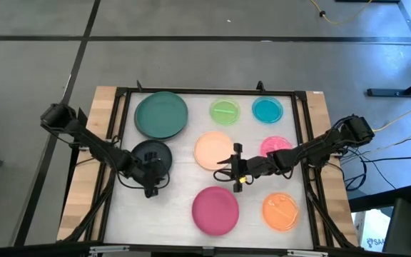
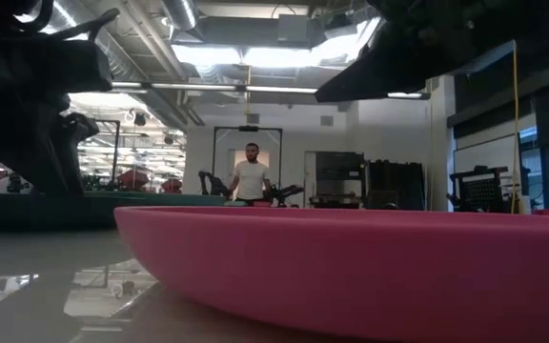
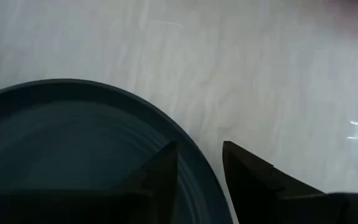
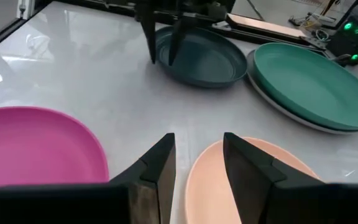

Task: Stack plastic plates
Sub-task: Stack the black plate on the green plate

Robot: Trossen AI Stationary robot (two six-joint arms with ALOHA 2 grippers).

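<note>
My left gripper (image 1: 151,178) (image 3: 201,162) is open at the near rim of the black plate (image 1: 151,153) (image 4: 201,59), one finger inside the rim (image 3: 194,155) and one outside; whether they touch it I cannot tell. My right gripper (image 1: 223,170) (image 4: 197,155) is open and well above the table between the peach plate (image 1: 212,150) (image 4: 241,186) and the magenta plate (image 1: 215,210) (image 4: 36,146), touching neither. The teal plate (image 1: 161,114) (image 4: 312,84) lies on a grey plate (image 4: 278,102). Green (image 1: 225,111), cyan (image 1: 267,109), pink (image 1: 273,145) and orange (image 1: 280,211) plates lie flat, each by itself.
A dark frame (image 1: 212,91) runs around the white table top, with wooden boards (image 1: 102,114) outside it. Bare table lies between the black and magenta plates (image 4: 92,68). In the low view the magenta plate (image 2: 370,267) fills the foreground and a person (image 2: 251,176) stands far behind.
</note>
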